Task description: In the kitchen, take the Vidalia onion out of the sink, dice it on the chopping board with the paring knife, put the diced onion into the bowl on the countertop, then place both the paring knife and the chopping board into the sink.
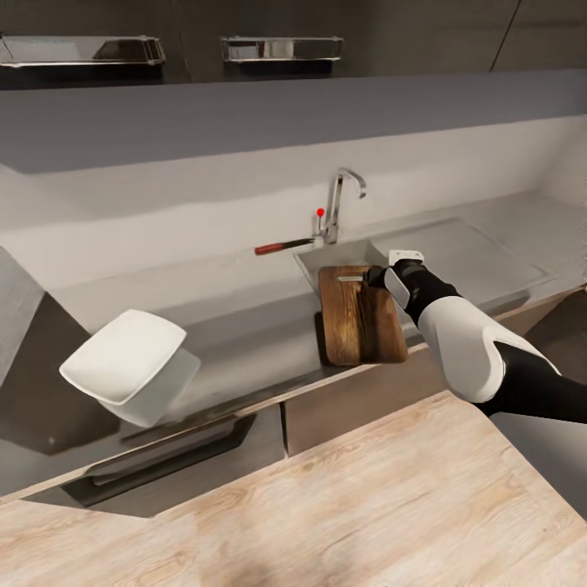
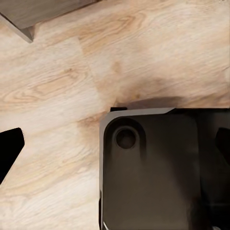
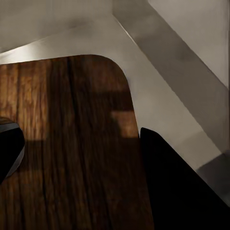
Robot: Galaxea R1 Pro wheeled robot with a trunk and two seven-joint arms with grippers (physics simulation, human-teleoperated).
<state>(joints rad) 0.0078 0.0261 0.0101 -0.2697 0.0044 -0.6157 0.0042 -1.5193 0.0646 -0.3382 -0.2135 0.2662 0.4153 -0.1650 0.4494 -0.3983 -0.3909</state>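
Your right tool is holding the one chopping board near its far end, up above the counter with its far end over the sink. From your head view the wrist is covering the fingers, so there I cannot tell how they are standing; in the right wrist view two dark fingers are sitting well apart over the board's dark wood, spread with the board between them.

You are seeing the handle slot cut in the board's far end, just beside the right tool; it is too small to make out in detail. One white square bowl is sitting on the table well to the left, tilted toward you. One tap is standing at the sink's back edge, and a red-handled item beside it is hard to identify.

Your left tool is hanging over a pale wooden surface and a dark moulded part; its two finger tips are showing at opposite edges, spread wide and holding nothing.

The sink's basin is partly hidden by your right arm, and the onion cannot be made out.
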